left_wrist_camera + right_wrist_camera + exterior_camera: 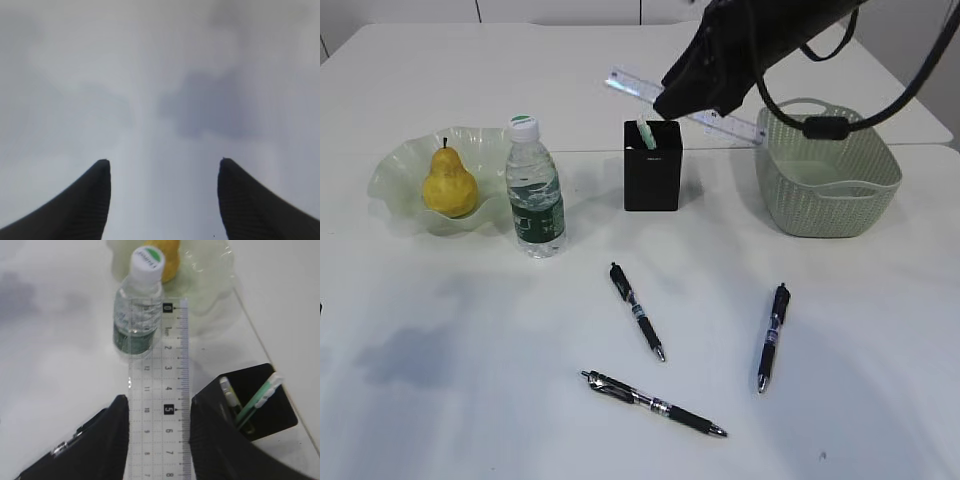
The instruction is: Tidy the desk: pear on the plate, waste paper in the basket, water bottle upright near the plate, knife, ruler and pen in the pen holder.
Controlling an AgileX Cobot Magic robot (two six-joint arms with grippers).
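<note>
From outside, the right gripper (pixel 672 100) carries the ruler (pixel 630 85) above the holder (pixel 652 165), three pens (pixel 638 325) loose on the desk (pixel 470 400); the left gripper (pixel 162 200) gapes empty; the right wrist shows jaws clamped on the ruler's edges, which I judge needs tipping upright, then lowering in.

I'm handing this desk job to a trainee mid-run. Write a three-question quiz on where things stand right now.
1. True or false: the pear already sits on the plate.
2. How many pens lie loose on the desk?
3. The right end effector grips: A) water bottle B) ruler C) basket

Key: 1 true; 2 three; 3 B, held up beside the pen holder.
</note>
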